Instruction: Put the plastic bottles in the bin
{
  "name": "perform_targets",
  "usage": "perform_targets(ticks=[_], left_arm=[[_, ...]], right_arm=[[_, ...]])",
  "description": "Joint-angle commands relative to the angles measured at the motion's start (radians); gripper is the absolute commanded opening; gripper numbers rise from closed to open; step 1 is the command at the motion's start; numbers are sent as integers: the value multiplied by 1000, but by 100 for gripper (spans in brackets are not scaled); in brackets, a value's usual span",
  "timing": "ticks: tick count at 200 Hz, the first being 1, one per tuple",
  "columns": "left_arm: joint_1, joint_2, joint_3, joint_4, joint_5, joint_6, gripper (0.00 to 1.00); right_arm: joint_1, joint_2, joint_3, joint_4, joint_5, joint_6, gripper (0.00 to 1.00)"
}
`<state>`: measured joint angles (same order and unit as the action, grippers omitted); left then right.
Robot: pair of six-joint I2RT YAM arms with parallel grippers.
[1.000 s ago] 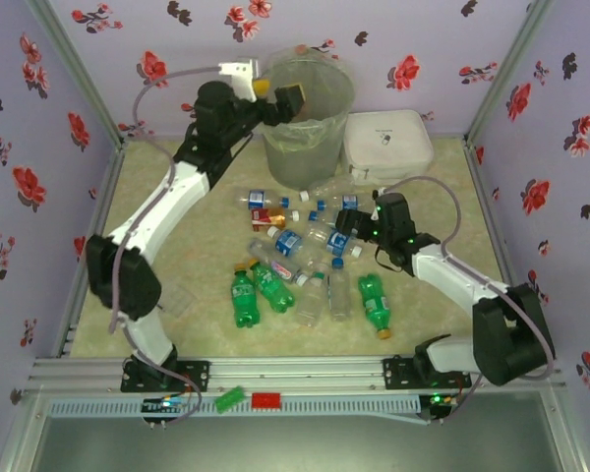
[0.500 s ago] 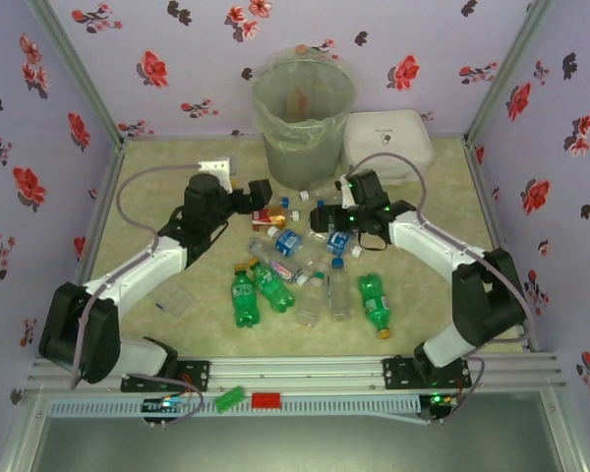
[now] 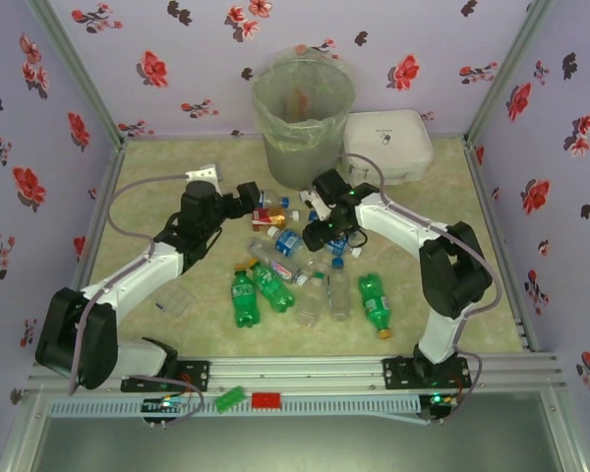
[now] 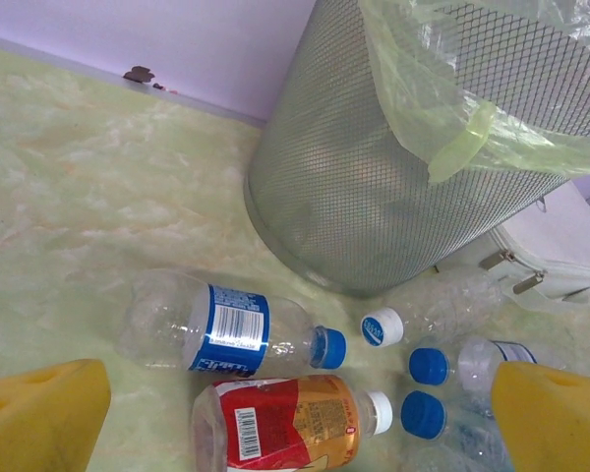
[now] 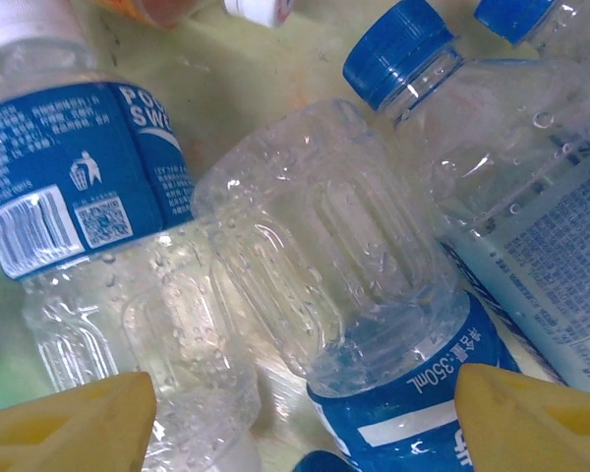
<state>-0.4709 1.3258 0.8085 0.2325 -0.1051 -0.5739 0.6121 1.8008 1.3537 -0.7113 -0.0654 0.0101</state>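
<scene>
- Left tool (image 3: 248, 195): down from over the bin (image 3: 300, 147), now hovering partway down beside it, released, jaws wide, nothing between them.
- Just under that tool: red-orange labelled bottle (image 4: 290, 423), with a blue-labelled clear bottle (image 4: 226, 329) beyond it, both lying untouched on the desk (image 3: 157, 177).
- Right tool (image 3: 318, 234): swung in from the pile's right edge to its middle, jaws narrowing yet apart, straddling a clear ridged bottle (image 5: 344, 275); no firm clamp evident.
- Reading for the task: probably one drop-off finished on the left, fresh pick-ups starting on both sides.
- Left to do: most plastic bottles, green bottles (image 3: 244, 295) included, scattered nearer than both tools.
</scene>
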Motion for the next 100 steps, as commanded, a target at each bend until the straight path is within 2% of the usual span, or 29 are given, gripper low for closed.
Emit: perform_targets(ticks=[1, 45, 100], left_arm=[[4, 16, 1, 36, -15, -29, 100], [7, 6, -21, 22, -12, -28, 100], [12, 18, -22, 28, -11, -32, 100]], right_arm=[[15, 52, 44, -107, 99, -75, 77], [31, 120, 80, -137, 163, -113, 73], [49, 163, 93, -106, 177, -123, 75]])
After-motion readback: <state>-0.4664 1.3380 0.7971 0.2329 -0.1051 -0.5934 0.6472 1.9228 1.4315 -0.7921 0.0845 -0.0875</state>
